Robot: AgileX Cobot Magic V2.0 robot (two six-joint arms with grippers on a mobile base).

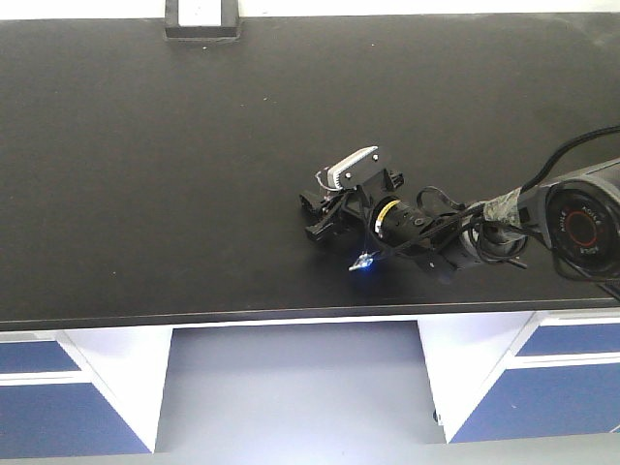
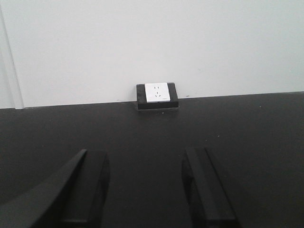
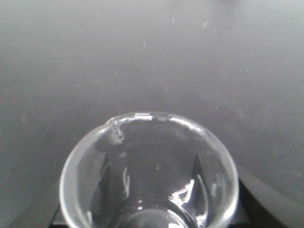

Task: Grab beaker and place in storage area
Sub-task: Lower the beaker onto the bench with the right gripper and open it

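The clear glass beaker [image 3: 142,116] fills the lower half of the right wrist view, its round rim and pouring lip facing the camera. My right gripper [image 3: 151,160] is shut on the beaker, and its dark fingers [image 3: 199,175] show through the glass on both sides. In the front view this gripper [image 1: 322,207] is low over the storage area, the matte-black benchtop [image 1: 194,145], near its front middle; the beaker itself is hard to make out there. My left gripper [image 2: 145,190] stands open over the same black top [image 2: 142,133], holding nothing.
A small black-and-white box [image 1: 201,17] sits at the bench's rear edge against the white wall, and it appears straight ahead of the left gripper as the box [image 2: 156,95]. Blue cabinets [image 1: 48,387] stand under the bench. The right arm [image 1: 572,218] and its cables reach in from the right.
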